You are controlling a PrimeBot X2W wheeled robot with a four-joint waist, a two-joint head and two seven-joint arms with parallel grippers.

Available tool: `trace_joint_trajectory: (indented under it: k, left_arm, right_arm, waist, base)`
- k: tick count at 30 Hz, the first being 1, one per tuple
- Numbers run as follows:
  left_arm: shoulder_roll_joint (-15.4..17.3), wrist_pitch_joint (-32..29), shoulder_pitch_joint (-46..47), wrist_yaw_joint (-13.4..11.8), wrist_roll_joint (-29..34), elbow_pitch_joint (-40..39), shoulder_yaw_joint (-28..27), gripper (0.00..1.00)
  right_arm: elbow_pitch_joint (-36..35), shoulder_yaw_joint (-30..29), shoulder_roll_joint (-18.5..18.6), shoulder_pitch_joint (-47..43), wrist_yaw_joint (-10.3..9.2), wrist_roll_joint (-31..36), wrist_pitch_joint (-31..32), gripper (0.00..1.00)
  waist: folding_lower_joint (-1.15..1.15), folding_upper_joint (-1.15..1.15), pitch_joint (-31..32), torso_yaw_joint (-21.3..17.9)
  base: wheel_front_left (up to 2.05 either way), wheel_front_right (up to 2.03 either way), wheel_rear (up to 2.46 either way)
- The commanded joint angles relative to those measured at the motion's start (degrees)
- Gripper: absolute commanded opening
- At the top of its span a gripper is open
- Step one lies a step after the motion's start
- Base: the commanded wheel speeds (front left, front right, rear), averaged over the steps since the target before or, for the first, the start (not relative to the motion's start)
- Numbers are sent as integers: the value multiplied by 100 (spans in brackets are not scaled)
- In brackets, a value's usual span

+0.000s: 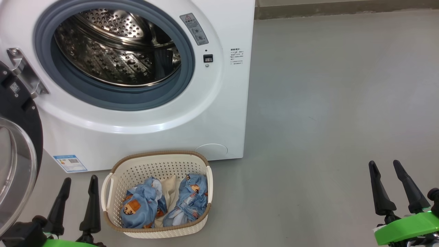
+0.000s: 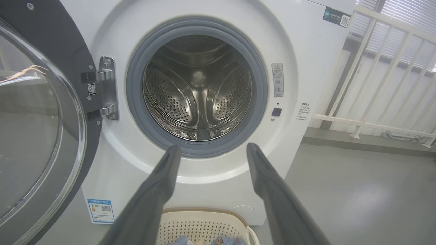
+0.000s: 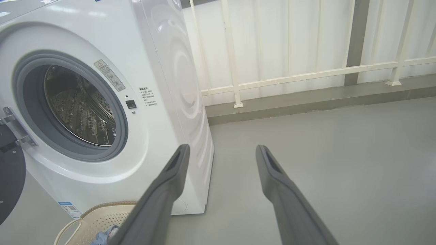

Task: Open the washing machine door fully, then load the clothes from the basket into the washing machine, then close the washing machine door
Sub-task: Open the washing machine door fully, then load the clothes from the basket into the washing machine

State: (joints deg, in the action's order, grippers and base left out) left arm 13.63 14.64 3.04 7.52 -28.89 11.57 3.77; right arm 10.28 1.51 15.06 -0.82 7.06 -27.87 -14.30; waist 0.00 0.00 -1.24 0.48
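door: the washing machine door [image 1: 17, 144] is swung open on its hinge, left of the washing machine [image 1: 219, 103].
clothes: the clothes [image 1: 144, 202] are bunched inside the basket [image 1: 137, 168], which is set on the floor [image 1: 325, 103] just before the machine.
left pincer [image 1: 80, 179]: fingers are held apart, gripping nothing; the basket is just beside it on its right, the door on its left.
right pincer [image 1: 384, 162]: fingers are held apart, gripping nothing; it is well apart from the basket, to the basket's right.

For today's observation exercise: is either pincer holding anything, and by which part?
Nothing is held. The left pincer and the right pincer both stand open and empty, clear of the cream perforated plastic basket.
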Motion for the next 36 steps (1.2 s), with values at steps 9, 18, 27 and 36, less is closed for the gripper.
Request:
trace_joint_trajectory:
  k: [9,18,27,36]
  left_arm:
    - [242,36,167,-3,-186,-17,-75,100]
    - [283,36,215,-3,-128,-35,-23,100]
    - [199,36,238,-3,42,100,-145,100]
    - [-290,36,453,-128,614,372,-858,100]
  right_arm:
    - [-130,136,158,82,43,-28,-70,100]
    - [-148,144,138,91,43,-27,-70,100]
    - [-155,168,102,107,43,-27,-70,100]
    - [-166,160,71,182,43,-26,-70,100]
  waist:
    - [0,0,-5,17]
    - [0,0,-50,28]
    - [0,0,-94,34]
    - [0,0,-234,65]
  base:
    - [25,-75,50]
    - [80,-125,45]
    - [89,-101,12]
    - [11,-11,0]
